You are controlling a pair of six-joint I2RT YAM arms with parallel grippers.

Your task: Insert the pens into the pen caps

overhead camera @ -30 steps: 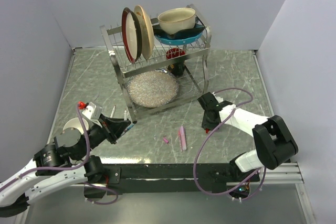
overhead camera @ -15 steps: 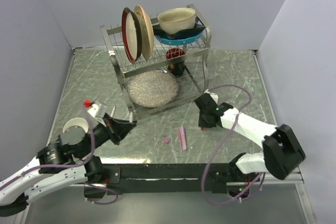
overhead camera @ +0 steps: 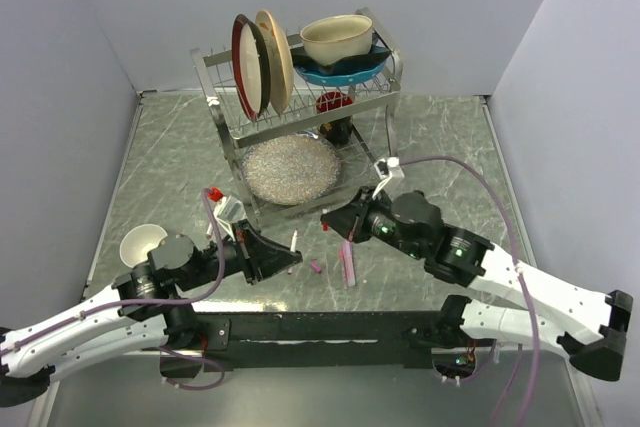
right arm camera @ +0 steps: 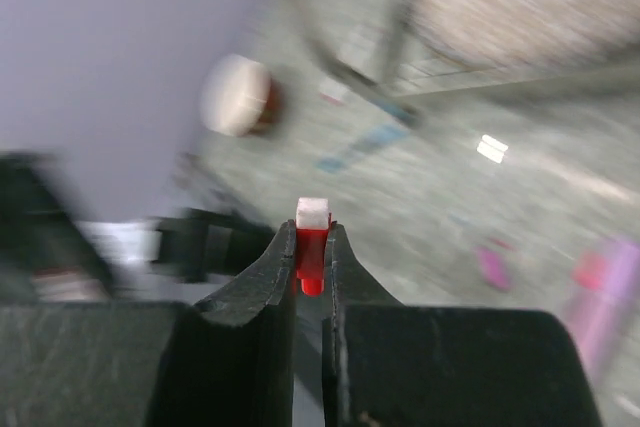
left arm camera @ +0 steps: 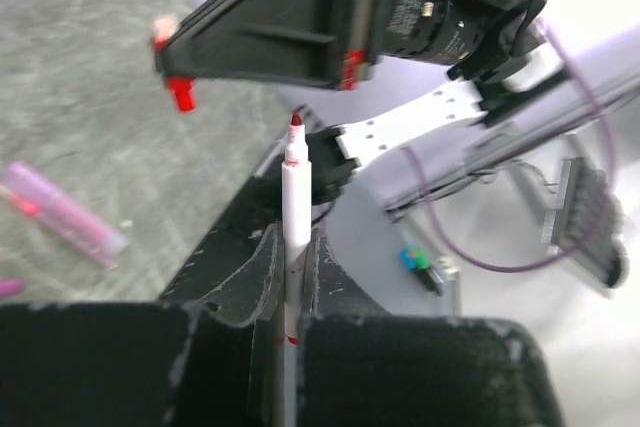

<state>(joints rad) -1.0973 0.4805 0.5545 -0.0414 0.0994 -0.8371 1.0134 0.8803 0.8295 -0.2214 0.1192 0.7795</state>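
Hovering over the desk's (overhead camera: 200,147) near edge, the pen (left arm camera: 295,187) is clamped in the left gripper (left arm camera: 292,247) and the cap (right arm camera: 312,247) is pinched in the right gripper (right arm camera: 312,232), the two apart. If they are met off-axis, the cap may be knocked out or the pen tilted.

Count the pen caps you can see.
2. A red cap in the right gripper, a pink cap on the table beside the pink pen. Others may be hidden.
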